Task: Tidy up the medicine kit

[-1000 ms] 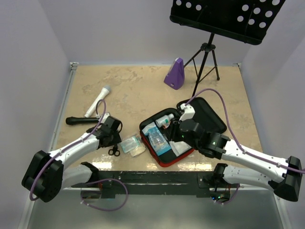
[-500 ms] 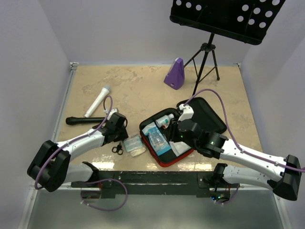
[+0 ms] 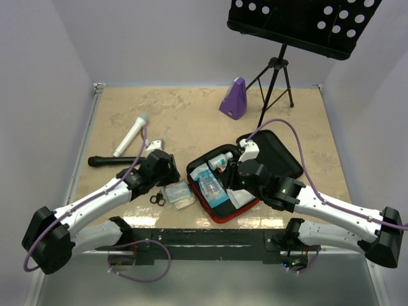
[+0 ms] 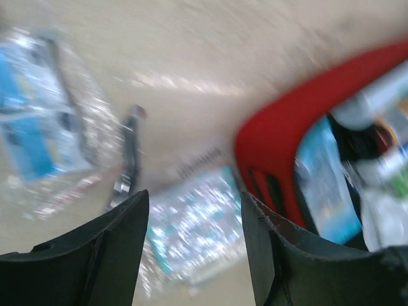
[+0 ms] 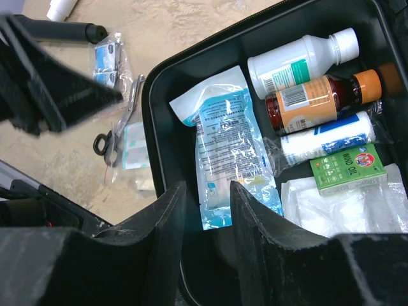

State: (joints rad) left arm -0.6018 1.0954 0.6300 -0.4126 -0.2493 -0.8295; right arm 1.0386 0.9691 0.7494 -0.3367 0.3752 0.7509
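Beige table (image 3: 191,121), near edge: medicine kit (image 3: 282,153) lies open, containing blue packet (image 5: 223,146), white bottle (image 5: 299,57), brown bottle (image 5: 315,99), green box (image 5: 347,167). Left gripper (image 4: 194,210) spread, empty, over loose packets (image 3: 177,193); right gripper (image 5: 207,191) spread, empty, above the kit.

Kit (image 5: 171,78) is wide open, black inside. Packed in there: a clear pouch (image 5: 224,143), white bottle (image 5: 298,61), brown bottle (image 5: 317,102) with an orange cap, and a green box (image 5: 347,168). Scissors (image 5: 116,131) and packets (image 5: 108,54) sit outside on the table (image 5: 191,25). Gripper (image 5: 207,190) hangs over the pouch, fingers apart.
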